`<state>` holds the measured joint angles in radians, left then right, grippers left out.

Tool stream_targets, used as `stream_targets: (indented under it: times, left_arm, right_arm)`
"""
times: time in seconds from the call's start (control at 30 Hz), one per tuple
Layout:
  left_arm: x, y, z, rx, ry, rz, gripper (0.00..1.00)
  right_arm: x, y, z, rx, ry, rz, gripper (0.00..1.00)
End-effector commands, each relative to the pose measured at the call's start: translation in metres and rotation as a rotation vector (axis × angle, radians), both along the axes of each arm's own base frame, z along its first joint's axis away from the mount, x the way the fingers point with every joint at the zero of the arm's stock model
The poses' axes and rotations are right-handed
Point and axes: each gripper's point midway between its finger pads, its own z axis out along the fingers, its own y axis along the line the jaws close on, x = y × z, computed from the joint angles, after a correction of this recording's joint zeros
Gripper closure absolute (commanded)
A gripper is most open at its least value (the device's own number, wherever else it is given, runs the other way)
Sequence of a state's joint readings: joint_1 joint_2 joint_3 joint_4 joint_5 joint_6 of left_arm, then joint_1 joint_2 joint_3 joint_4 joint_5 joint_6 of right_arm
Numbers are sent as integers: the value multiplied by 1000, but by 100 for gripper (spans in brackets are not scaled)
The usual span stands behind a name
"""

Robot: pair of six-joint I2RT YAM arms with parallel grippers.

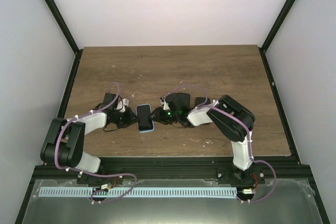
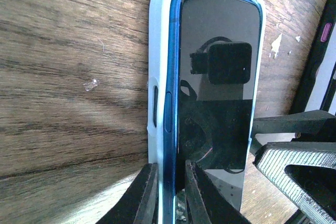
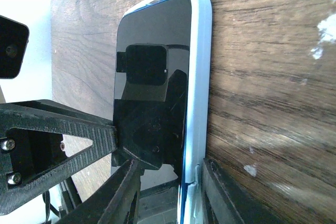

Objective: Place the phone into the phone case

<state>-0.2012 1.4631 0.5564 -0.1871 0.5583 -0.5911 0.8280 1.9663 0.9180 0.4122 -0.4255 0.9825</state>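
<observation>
The phone, dark glass with a blue frame, lies in the white phone case on the wooden table between both grippers. My left gripper is shut on one long edge. One finger is against the case's outer wall and the other is on the glass. A strip of blue frame shows above the case wall there. My right gripper straddles the opposite long edge. One finger touches the case from outside, and the other hangs over the phone with a gap. Both grippers flank the phone.
A black case with a pink button lies beyond the phone, behind the right arm. The table has black frame rails along both sides. The left gripper's ribbed finger crosses the right wrist view.
</observation>
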Motion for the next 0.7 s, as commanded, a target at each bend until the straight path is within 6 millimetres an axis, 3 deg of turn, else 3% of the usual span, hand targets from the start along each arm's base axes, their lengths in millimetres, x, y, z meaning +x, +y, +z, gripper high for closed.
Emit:
stream_targets:
  times: [0.0, 0.4, 0.5, 0.67]
  left_arm:
    - [-4, 9, -11, 54, 39, 23, 85]
    - [-8, 25, -22, 109, 71, 87, 84]
    - [-13, 28, -31, 119, 89, 90, 84]
    - [-17, 30, -42, 126, 111, 94, 84]
  right_arm:
    - [-9, 31, 42, 149, -65, 121, 67]
    - [-15, 37, 60, 243, -62, 147, 66]
    - [-11, 35, 53, 202, -42, 117, 64]
    - [-1, 12, 33, 58, -43, 4, 64]
